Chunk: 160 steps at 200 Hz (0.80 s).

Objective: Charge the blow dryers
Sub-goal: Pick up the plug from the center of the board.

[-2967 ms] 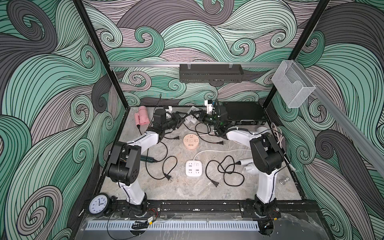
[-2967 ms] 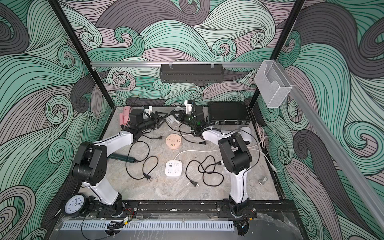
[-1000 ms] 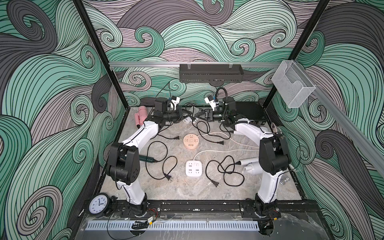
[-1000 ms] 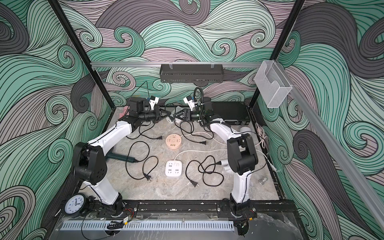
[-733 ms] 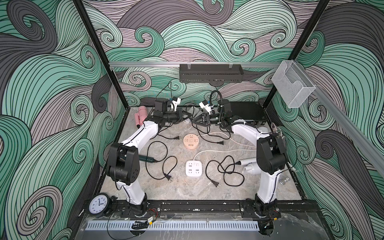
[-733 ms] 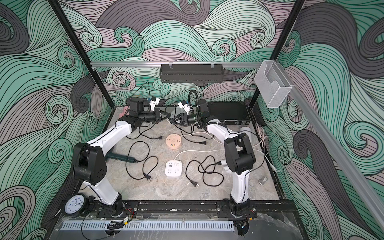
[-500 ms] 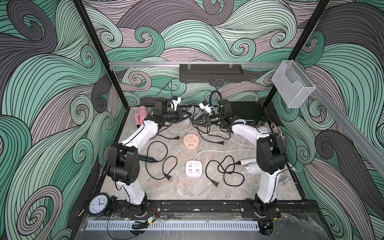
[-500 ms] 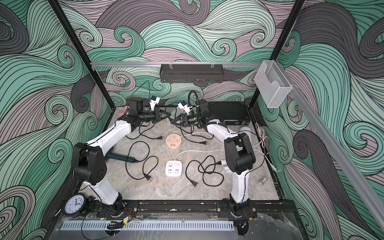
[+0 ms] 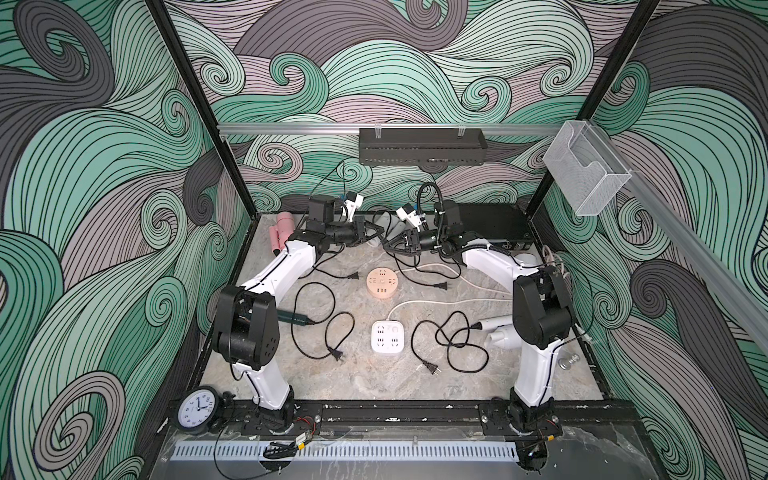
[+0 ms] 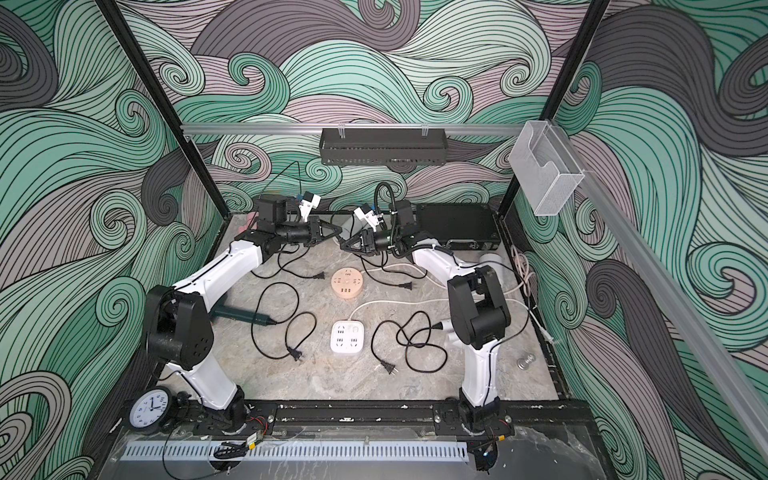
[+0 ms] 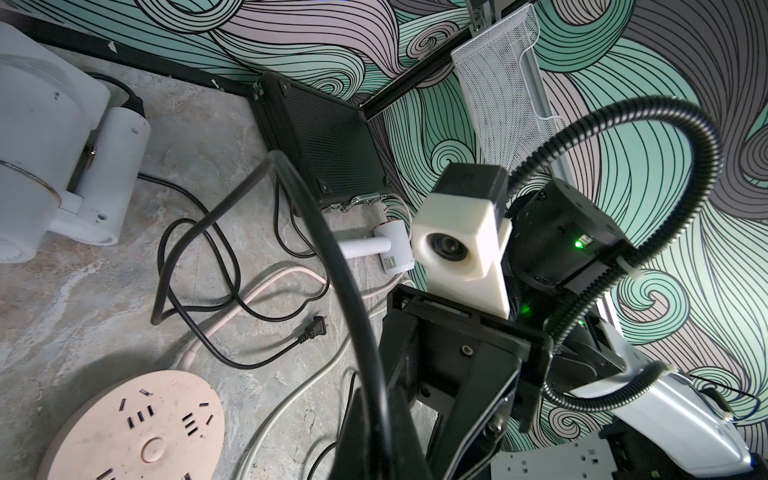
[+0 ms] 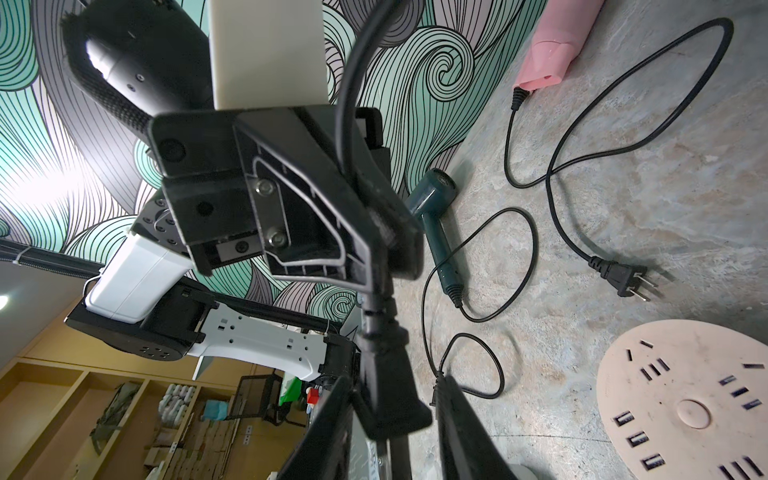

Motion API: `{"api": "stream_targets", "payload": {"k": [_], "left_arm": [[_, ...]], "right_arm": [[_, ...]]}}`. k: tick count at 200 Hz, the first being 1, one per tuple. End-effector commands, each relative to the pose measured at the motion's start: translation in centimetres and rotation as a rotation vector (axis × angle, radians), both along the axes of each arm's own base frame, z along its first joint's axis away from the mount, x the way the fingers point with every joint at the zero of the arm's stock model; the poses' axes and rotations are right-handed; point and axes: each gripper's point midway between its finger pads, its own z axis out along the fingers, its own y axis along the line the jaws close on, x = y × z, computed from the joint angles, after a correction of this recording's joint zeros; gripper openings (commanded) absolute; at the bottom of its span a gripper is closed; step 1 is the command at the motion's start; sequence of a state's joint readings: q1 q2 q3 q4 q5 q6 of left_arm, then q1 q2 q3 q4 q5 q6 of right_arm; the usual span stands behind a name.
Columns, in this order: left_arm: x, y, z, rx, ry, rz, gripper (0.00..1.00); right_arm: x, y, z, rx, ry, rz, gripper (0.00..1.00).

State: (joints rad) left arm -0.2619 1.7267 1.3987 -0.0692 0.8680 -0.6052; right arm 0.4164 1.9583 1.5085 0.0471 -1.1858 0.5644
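At the back of the table my two grippers meet tip to tip. My left gripper [image 9: 375,232] [image 11: 374,403] is shut on a black cord [image 11: 332,257]. My right gripper [image 9: 387,245] [image 12: 390,388] is part open around that cord's plug [image 12: 386,399], just beyond the left fingers [image 12: 353,232]. A white blow dryer [image 9: 392,224] [image 11: 50,145] lies behind them. The pink dryer [image 9: 282,230] lies back left, and the dark green one [image 9: 293,318] [image 12: 436,216] by the left arm. Two white ones [image 9: 498,330] [image 11: 386,245] lie on the right.
The round peach socket hub [image 9: 382,283] and the square white socket block [image 9: 387,336] sit mid-table among looped black cords with loose plugs [image 9: 336,355] [image 9: 432,368]. A black case [image 9: 490,222] stands back right. A clock [image 9: 198,410] leans at the front left.
My right gripper has swung left to meet the left gripper, and its jaws have opened wider around the plug. The left arm has risen a little and shut its gripper on the cord.
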Motion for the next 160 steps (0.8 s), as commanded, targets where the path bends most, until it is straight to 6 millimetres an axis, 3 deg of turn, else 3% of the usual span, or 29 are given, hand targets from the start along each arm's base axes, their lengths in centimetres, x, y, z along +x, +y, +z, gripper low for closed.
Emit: {"api": "stream_targets", "payload": {"k": [1, 41, 59, 112, 144, 160], "left_arm": [[-0.3, -0.9, 1.1, -0.014, -0.036, -0.058, 0.03], [-0.5, -1.0, 0.8, -0.005, -0.036, -0.068, 0.03], [-0.4, -1.0, 0.6, -0.002, -0.033, -0.062, 0.03], [0.0, -0.9, 0.5, 0.009, -0.035, -0.049, 0.04], [0.0, -0.9, 0.4, 0.009, -0.014, -0.050, 0.10], [0.0, -0.9, 0.4, 0.013, 0.010, -0.046, 0.24]], "right_arm": [[0.1, 0.1, 1.5, 0.019, -0.055, -0.005, 0.35], [0.2, 0.2, 2.1, 0.053, -0.045, 0.001, 0.36], [0.0, 0.3, 2.3, 0.055, -0.047, 0.008, 0.27], [-0.5, 0.1, 2.0, 0.023, -0.046, 0.019, 0.18], [-0.4, -0.1, 1.4, -0.023, -0.062, -0.007, 0.12], [-0.2, -0.2, 1.4, -0.038, -0.089, -0.031, 0.09]]}}
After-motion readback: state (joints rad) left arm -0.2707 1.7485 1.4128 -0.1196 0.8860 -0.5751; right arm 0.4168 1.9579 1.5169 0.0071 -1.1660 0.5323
